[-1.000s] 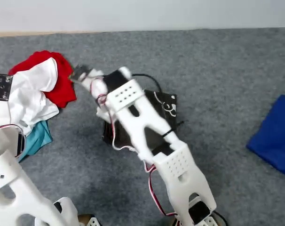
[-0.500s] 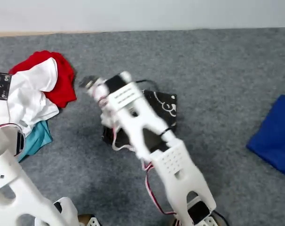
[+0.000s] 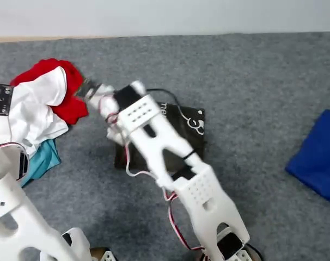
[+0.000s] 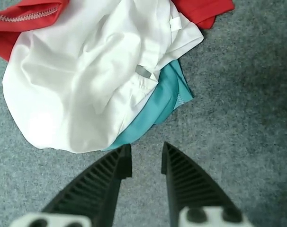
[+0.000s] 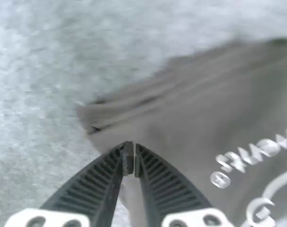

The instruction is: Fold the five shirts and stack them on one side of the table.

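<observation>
The right gripper (image 5: 129,159) sits closed over the black shirt (image 5: 205,113); the left gripper (image 4: 146,153) hangs slightly open beside the teal shirt (image 4: 163,100).

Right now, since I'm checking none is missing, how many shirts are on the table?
5. Red shirt, white shirt and teal shirt piled at the left; black shirt in the middle, under an arm; blue shirt at the right edge. More may lie hidden under those three.

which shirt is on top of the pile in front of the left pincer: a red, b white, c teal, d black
b: the white shirt lies over both the red shirt and the teal shirt, which stick out from under its edges.
</observation>
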